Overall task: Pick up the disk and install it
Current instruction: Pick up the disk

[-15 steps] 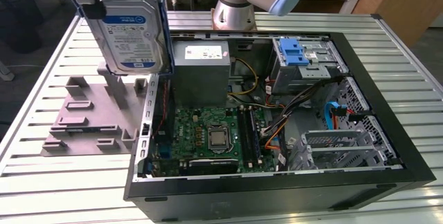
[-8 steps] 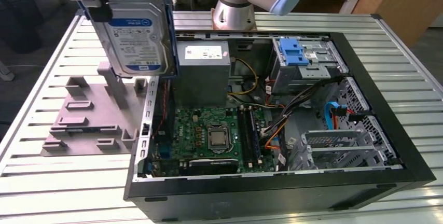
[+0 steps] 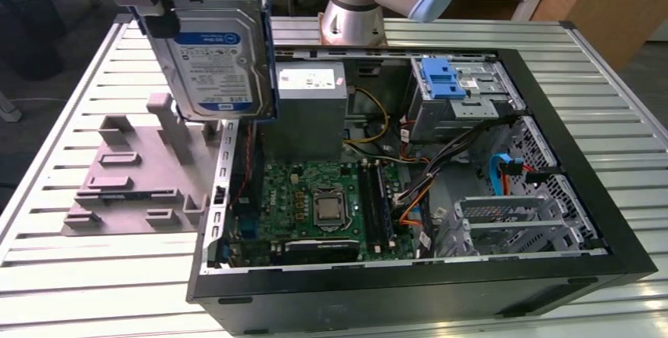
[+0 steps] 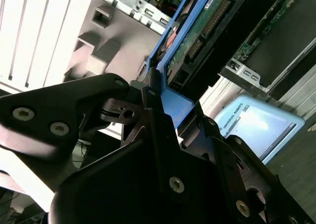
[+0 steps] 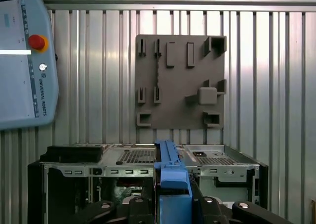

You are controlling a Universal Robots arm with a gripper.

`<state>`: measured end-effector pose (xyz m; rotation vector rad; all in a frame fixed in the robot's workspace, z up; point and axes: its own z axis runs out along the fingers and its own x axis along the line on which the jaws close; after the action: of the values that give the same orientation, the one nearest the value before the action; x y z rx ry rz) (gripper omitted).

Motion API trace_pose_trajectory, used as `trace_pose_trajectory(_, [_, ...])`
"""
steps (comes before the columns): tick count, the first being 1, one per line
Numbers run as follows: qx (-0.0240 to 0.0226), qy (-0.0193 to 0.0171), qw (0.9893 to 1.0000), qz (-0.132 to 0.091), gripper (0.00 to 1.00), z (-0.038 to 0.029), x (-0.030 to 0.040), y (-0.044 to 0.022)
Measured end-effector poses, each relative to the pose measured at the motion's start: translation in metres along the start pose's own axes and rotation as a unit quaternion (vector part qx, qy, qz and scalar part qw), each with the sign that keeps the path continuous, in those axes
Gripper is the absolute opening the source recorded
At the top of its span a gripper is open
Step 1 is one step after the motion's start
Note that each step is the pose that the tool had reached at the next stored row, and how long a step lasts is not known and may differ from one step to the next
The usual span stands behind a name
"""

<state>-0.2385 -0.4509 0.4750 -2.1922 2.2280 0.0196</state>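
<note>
1. Black linkage of the pincer (image 4: 165, 99) sits closest to the lens in the second wrist view. Its jaws are clenched on the blue frame of the disk (image 4: 197, 33). The disk's green circuit-board side shows, running away from the lens. Past it lie a grey fixture plate (image 4: 98, 41) and a pale blue teach pendant (image 4: 256, 125).

2. In the first wrist view the pincer (image 5: 173, 199) grasps the disk (image 5: 170, 167) by the same blue frame, and the disk is seen edge-on. It is held above the open computer case (image 5: 222, 162). Beyond the case the fixture plate (image 5: 180, 80) lies flat on the slatted metal tabletop (image 5: 98, 85), with the teach pendant (image 5: 24, 61) well apart from it.

3. In the exterior view the disk (image 3: 219, 64) hangs upright from the pincer (image 3: 165, 1), label toward the camera.
   - It is over the computer case (image 3: 418, 279) at the wall on the exterior view's left, between the fixture plate (image 3: 125, 174) and the grey power-supply box (image 3: 310, 107).
   - Its lower edge seems clear of that wall, though the overlap makes this hard to judge.
   - Inside the case lie the motherboard (image 3: 324, 205) and, at the far side, a blue latch (image 3: 449, 84).
   - The arm base (image 3: 360, 9) stands on the tabletop (image 3: 62, 275) behind the case.
</note>
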Motion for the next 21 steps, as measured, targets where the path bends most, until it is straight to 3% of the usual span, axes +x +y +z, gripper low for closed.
trace_pose_trajectory(21, [-0.0022,0.0001,1.0000,0.000,0.37,0.0001,-0.0002,-0.0531])
